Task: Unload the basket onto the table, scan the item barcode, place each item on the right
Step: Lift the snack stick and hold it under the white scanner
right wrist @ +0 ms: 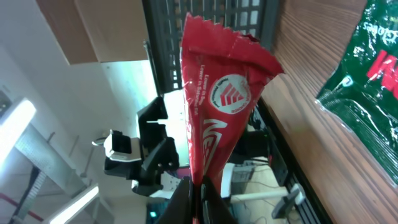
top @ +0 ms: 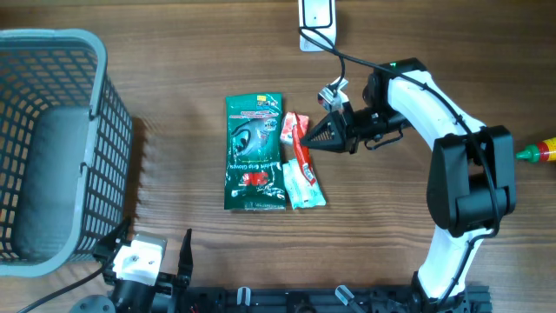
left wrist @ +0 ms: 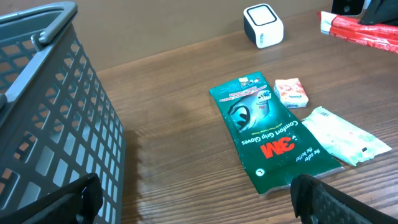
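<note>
Right-arm fingers (top: 318, 135) are pinched shut around the middle of a long red foil snack wrapper (top: 301, 149). They hold it at the centre of the overhead frame, above the other packets (white lettering shows on it in the right wrist view). Left-arm fingers (left wrist: 333, 199) stand spread wide with nothing between them, at the lower left of the overhead frame.

A brown wood-grain counter (top: 174, 52) carries everything. A grey plastic lattice basket (top: 113, 156) fills the left edge. A green flat 3M glove packet (top: 254, 152) lies at the centre, just left of the wrapper. A white crinkled sachet (top: 306, 187) lies against the glove packet's lower right. A white boxy barcode scanner (top: 316, 16) sits at the top centre, well apart from the wrapper. A small red-and-white packet (left wrist: 291, 92) lies just beside the glove packet's upper right corner. A yellow-and-red bottle tip (top: 540, 151) pokes in at the right edge.
</note>
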